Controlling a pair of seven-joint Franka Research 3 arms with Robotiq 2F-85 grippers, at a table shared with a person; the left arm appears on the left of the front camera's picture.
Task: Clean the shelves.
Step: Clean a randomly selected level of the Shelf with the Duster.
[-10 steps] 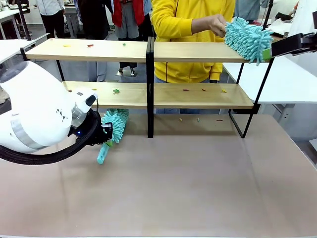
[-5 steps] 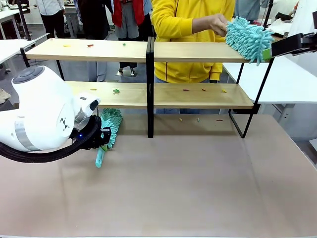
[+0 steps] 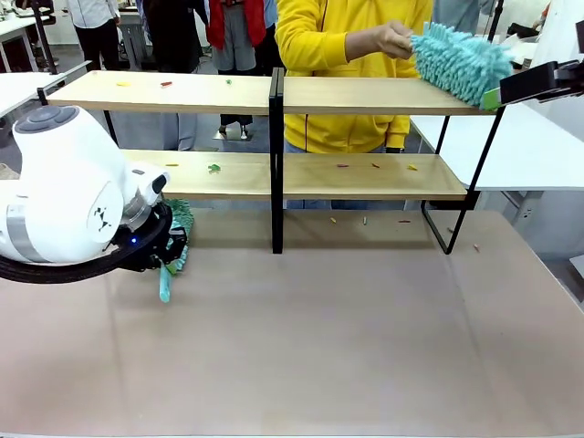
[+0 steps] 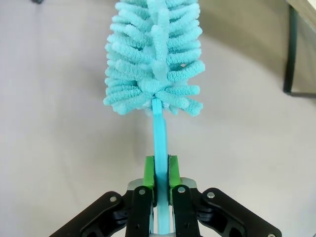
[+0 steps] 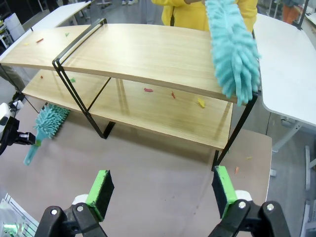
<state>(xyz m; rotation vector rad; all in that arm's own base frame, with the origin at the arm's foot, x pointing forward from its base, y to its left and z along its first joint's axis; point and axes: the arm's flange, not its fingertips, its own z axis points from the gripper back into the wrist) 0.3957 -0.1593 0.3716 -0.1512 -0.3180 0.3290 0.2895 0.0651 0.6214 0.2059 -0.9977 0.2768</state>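
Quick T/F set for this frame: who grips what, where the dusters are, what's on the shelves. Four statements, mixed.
1. The left gripper is shut on the thin handle of a teal duster. True.
2. The right gripper holds a second duster. False: its fingers stand open with nothing between them. The second duster is in the person's hand, at the right end of the top board.
3. Small scraps lie on the lower board of the shelves. True.
4. The left arm's teal duster rests on the top board. False: it hangs low over the table, in front of the shelves' left half.
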